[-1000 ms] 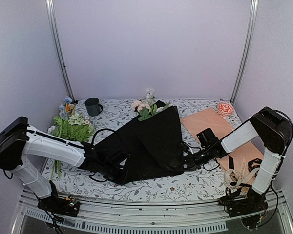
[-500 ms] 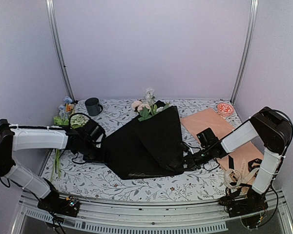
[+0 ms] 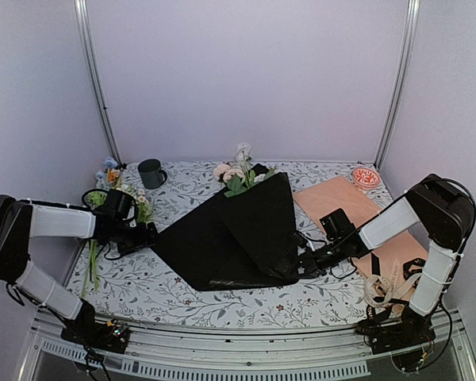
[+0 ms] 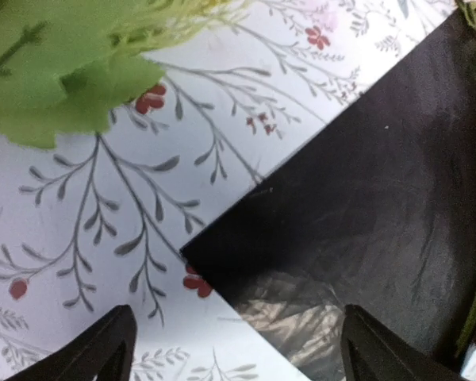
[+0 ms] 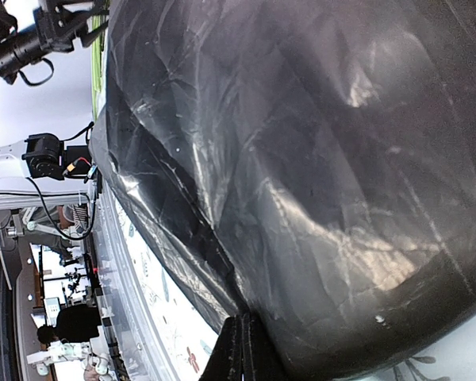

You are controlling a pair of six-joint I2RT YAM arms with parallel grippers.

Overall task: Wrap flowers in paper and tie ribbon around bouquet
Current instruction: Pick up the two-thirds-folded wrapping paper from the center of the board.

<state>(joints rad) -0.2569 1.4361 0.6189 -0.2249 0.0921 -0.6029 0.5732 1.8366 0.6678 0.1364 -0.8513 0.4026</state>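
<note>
Black paper (image 3: 238,230) lies folded over on the floral tablecloth (image 3: 166,294) in the middle of the table. Its long axis runs from the near right end to the far end, leaning slightly left.

Nearest, by the right arm's base, a cream ribbon (image 3: 385,287) lies in loose loops on a peach sheet (image 3: 341,198). Just left of it, the right gripper (image 3: 301,266) sits at the near right end of the paper (image 5: 301,159). The right wrist view shows its jaws (image 5: 239,349) pressed together on the paper's edge.

At the left corner of the paper (image 4: 381,198), the left gripper (image 3: 147,236) has its jaws (image 4: 234,349) spread wide and grips nothing. The corner lies flat between the fingertips. Bare cloth stretches left and near of that corner. A leftover green bunch (image 3: 115,194) crowds the far left, right beside this arm.

At the far end, the flowers (image 3: 236,176) stick out of the paper's open mouth, with pink and white blooms pointing away from the arms. Beyond them, a dark mug (image 3: 151,172) stands far left and a red-patterned dish (image 3: 366,176) far right. Both are well apart from the paper, near the back wall.
</note>
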